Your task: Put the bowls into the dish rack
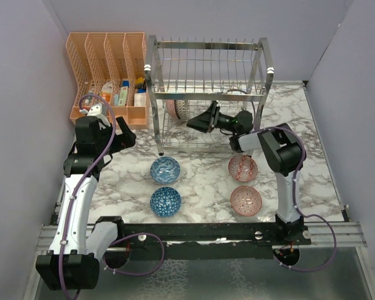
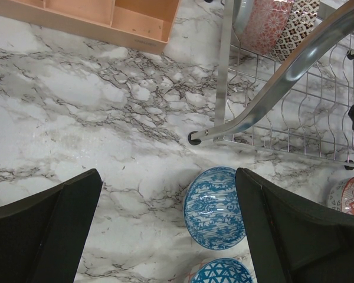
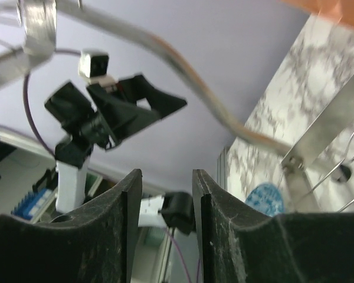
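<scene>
The metal dish rack (image 1: 206, 69) stands at the back centre. Two bowls stand on edge in its lower tier at the left, one pink-red (image 2: 265, 23) and one dark-and-white (image 2: 299, 23). Two blue bowls (image 1: 165, 169) (image 1: 165, 201) lie on the table in front of the rack's left post. Two reddish bowls (image 1: 242, 167) (image 1: 245, 200) lie to the right. My left gripper (image 1: 128, 139) hovers wide open and empty over the marble. The patterned blue bowl (image 2: 215, 207) lies just inside its right finger (image 2: 295, 236). My right gripper (image 1: 192, 123) reaches into the rack's lower tier, jaws slightly apart and empty (image 3: 167, 174).
An orange mesh organizer (image 1: 106, 75) with small items stands left of the rack. The rack's front left post foot (image 2: 194, 138) rests on the marble near my left gripper. Grey walls close in both sides. The rack's curved rail (image 3: 212, 100) passes close above my right fingers.
</scene>
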You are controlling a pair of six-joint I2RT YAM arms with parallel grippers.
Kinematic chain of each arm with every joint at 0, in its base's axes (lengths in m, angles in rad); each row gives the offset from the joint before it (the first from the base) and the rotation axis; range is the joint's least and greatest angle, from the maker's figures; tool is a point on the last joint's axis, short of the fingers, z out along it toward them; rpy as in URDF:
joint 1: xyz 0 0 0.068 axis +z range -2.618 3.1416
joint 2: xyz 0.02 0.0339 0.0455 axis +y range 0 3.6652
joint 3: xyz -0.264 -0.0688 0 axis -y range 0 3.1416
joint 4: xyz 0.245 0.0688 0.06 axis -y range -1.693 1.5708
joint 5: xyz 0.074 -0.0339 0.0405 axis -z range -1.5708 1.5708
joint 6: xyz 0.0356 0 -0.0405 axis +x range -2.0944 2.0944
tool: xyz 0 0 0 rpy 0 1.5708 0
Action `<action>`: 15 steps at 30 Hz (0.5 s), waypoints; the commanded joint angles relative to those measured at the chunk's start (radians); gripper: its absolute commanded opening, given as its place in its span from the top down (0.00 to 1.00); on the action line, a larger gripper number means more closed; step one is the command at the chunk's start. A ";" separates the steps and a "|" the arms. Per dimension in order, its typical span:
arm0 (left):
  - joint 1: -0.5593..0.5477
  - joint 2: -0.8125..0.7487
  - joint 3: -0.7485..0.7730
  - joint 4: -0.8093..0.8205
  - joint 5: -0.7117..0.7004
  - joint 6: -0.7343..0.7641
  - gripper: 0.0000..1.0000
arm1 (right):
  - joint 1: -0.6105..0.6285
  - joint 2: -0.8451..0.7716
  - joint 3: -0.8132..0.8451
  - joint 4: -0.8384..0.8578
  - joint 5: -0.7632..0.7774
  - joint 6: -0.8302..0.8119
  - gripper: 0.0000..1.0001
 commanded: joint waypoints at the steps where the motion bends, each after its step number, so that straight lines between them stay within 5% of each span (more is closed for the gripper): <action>1: 0.003 -0.007 -0.007 0.025 0.006 0.000 0.01 | 0.069 -0.099 -0.095 0.083 -0.168 -0.031 0.60; 11: 0.003 -0.033 -0.011 0.009 0.011 -0.001 0.01 | 0.222 -0.213 -0.253 -0.056 -0.292 -0.161 0.58; 15: 0.003 -0.051 -0.012 -0.001 0.007 0.000 0.01 | 0.267 -0.344 -0.356 -0.332 -0.265 -0.361 0.58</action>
